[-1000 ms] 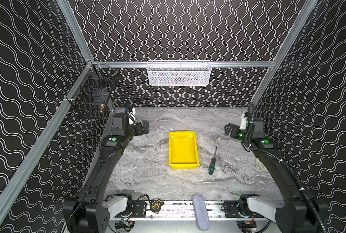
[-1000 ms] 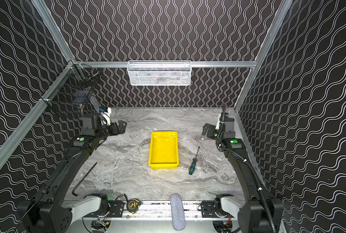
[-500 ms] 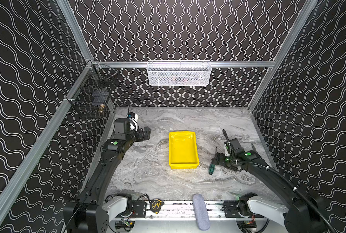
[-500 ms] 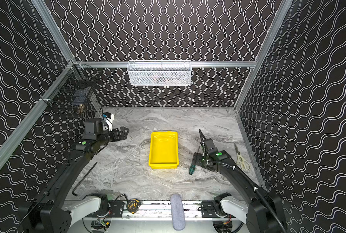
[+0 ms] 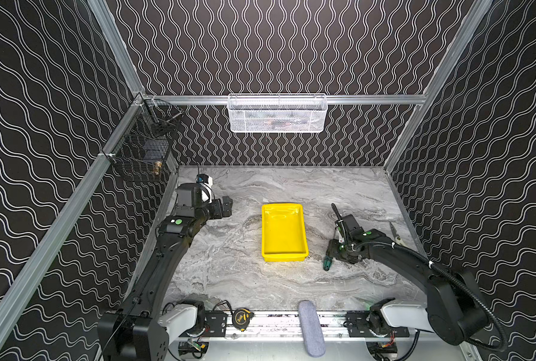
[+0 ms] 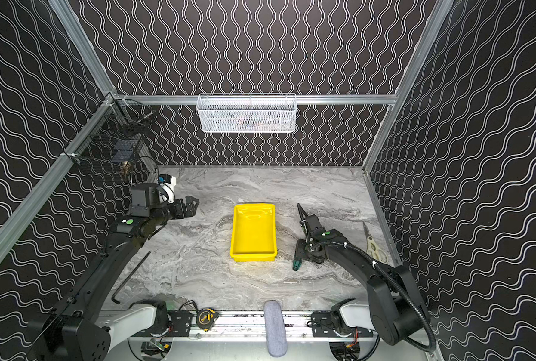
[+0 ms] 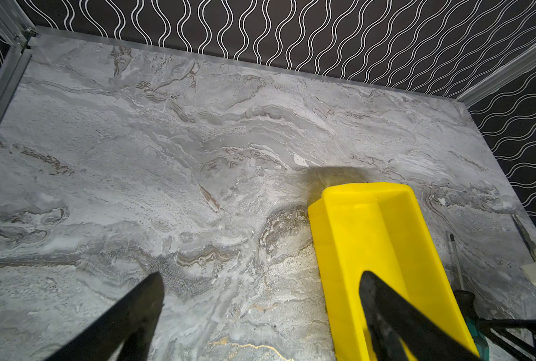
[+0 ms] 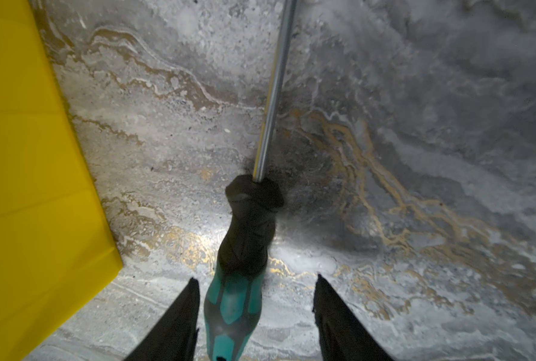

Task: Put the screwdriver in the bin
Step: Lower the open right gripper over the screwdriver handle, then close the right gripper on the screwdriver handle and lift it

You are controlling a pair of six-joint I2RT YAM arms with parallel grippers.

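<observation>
Your right gripper (image 8: 254, 300) straddles the screwdriver (image 8: 238, 281) handle, jaws part open, one finger almost touching, not yet gripping. It lies on the table just right of the bin (image 5: 284, 231). Centre the handle, then close squarely before lifting.

- 2 top views: high at the near edge, looking down and toward the back wall; both cover the whole table (image 5: 229, 275), both arms and the bin (image 5: 284, 233) (image 6: 253, 233).
- Left wrist: low, well off the table, facing across it; shares the bin (image 7: 354, 234).
- Right wrist: very near the surface, on the screwdriver (image 8: 238, 250); shares the bin's wall (image 8: 26, 187).
</observation>
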